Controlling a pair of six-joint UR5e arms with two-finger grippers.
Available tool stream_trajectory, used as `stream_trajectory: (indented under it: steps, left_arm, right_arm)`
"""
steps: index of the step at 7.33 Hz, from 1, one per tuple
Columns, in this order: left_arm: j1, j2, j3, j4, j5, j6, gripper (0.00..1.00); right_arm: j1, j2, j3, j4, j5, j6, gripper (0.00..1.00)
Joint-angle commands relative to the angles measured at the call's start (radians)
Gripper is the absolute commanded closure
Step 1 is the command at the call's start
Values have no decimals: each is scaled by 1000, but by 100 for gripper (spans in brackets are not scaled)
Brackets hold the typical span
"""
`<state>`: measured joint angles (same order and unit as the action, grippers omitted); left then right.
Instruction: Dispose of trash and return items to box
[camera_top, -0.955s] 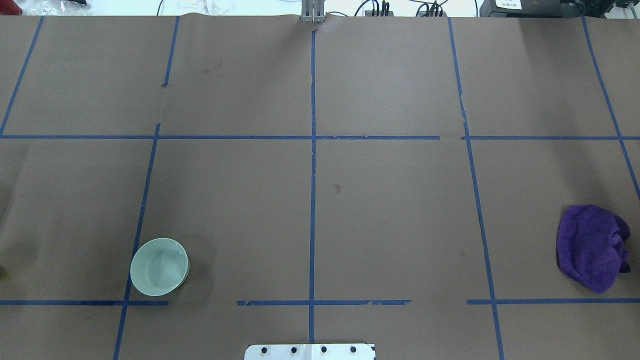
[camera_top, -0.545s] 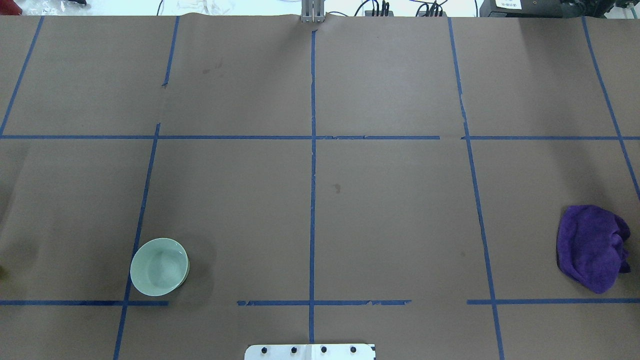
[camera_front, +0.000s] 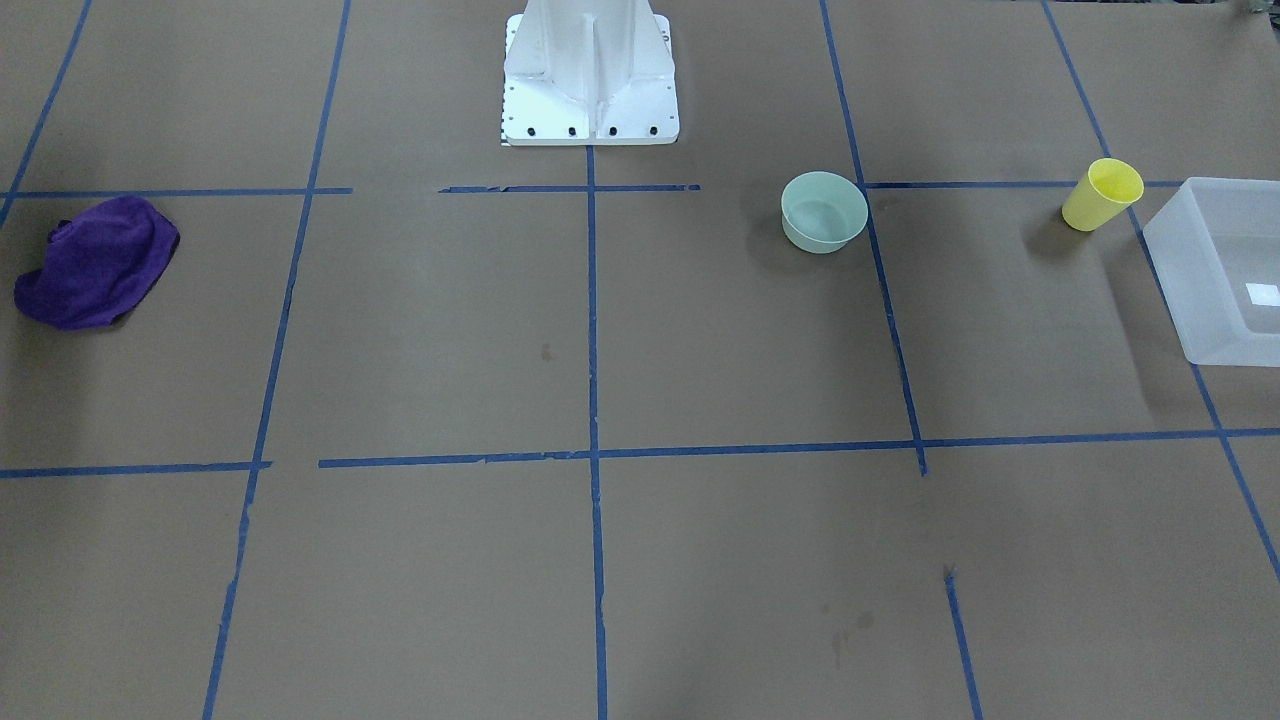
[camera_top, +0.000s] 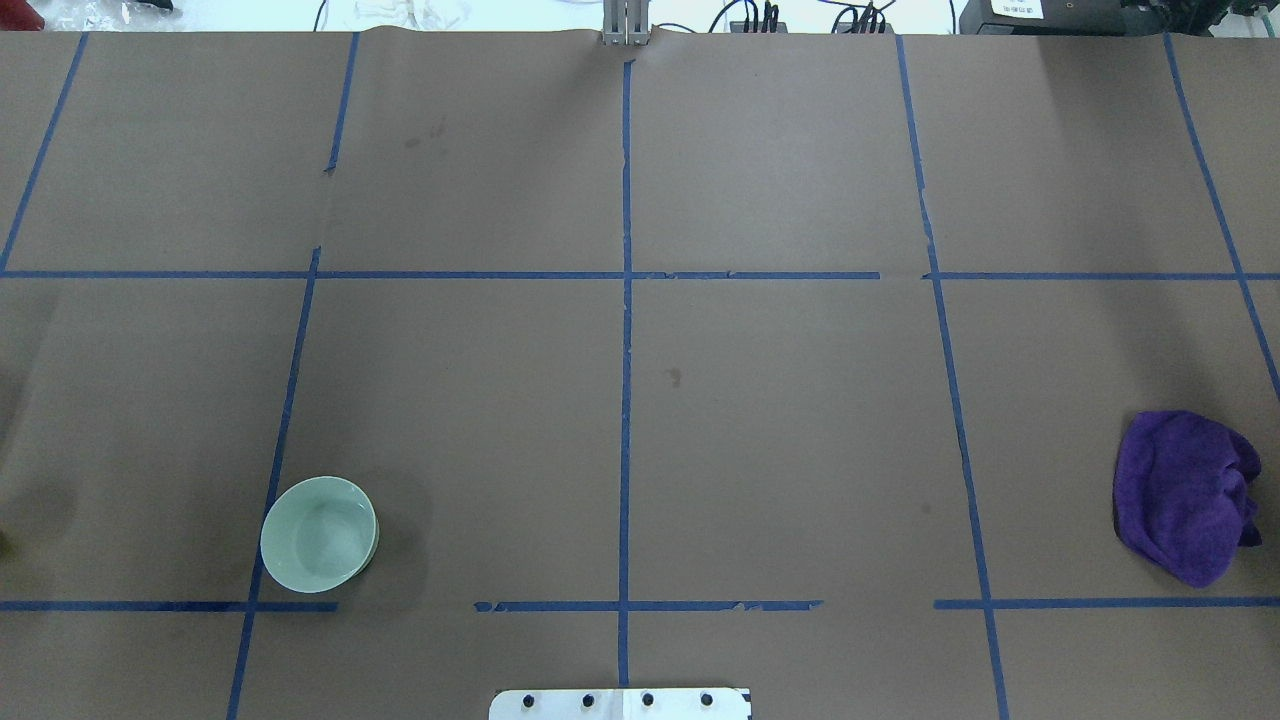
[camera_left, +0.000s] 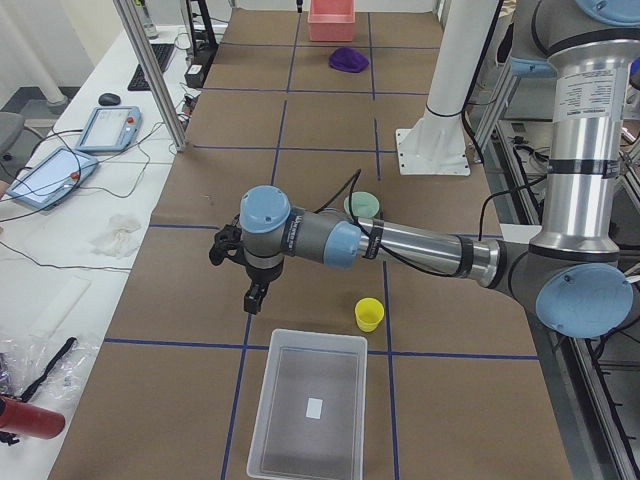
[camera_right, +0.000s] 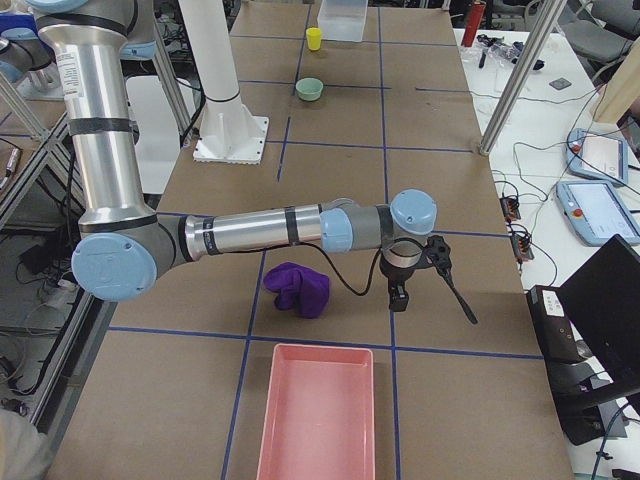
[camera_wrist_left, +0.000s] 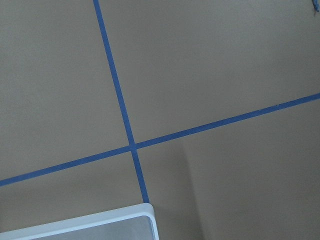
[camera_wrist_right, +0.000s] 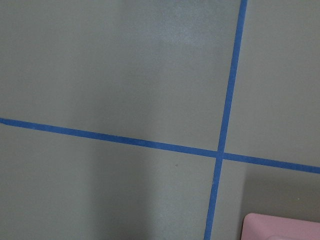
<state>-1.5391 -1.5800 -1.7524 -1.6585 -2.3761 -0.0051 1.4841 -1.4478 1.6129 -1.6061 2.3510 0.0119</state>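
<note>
**Bench from its left end to its right end.** The bench (camera_top: 800, 400) is covered in brown paper with a blue tape grid.

- **Left end:** I see the box (camera_left: 300, 445) (camera_front: 1215, 245), a translucent tub holding nothing but its white label. One of its corners also shows in the left wrist view (camera_wrist_left: 100, 225).
- **Beside the box:** The yellow cup (camera_left: 369, 314) (camera_front: 1100, 197) (camera_right: 314, 38) stands upright on the paper. It sits just beside the box corner that faces the robot's long edge and does not touch it.
- **Left gripper:** The left gripper (camera_left: 254, 298) hangs over bare paper, just inward of the box and toward the operators' long edge. I cannot tell whether its jaws are wide or narrow.
- **Further in:** A pale green bowl (camera_top: 318, 533) (camera_front: 823, 212) (camera_left: 364, 206) (camera_right: 309, 88) rests mouth up near the robot's edge. The white pedestal (camera_front: 590, 80) (camera_left: 440, 130) (camera_right: 225, 110) stands at the middle of that edge.
- **Toward the right end:** A crumpled purple cloth (camera_top: 1185, 495) (camera_front: 95, 260) (camera_right: 298, 288) (camera_left: 348, 60) lies there. The right gripper (camera_right: 397, 295) is poised near it, on the operators' side, and I cannot tell its jaw state either.
- **Right end:** A pink tray (camera_right: 315, 420) (camera_left: 330, 20) (camera_wrist_right: 280, 227) sits there.
</note>
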Motion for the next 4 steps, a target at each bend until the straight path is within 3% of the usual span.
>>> stream_trajectory:
  steps: [1,3,4]
  left_arm:
    - [1,-9,7,-86,-6,-116,0]
    - [51,-2,-18,-110,-6,-115,0]
    - [91,41,-80,-107,-6,-121,0]
  right_arm:
    - [-1,-3,-2,0,1,8,0]
    - [-5,0,4,2,-1,8,0]
    - [-18,3,5,2,-1,11,0]
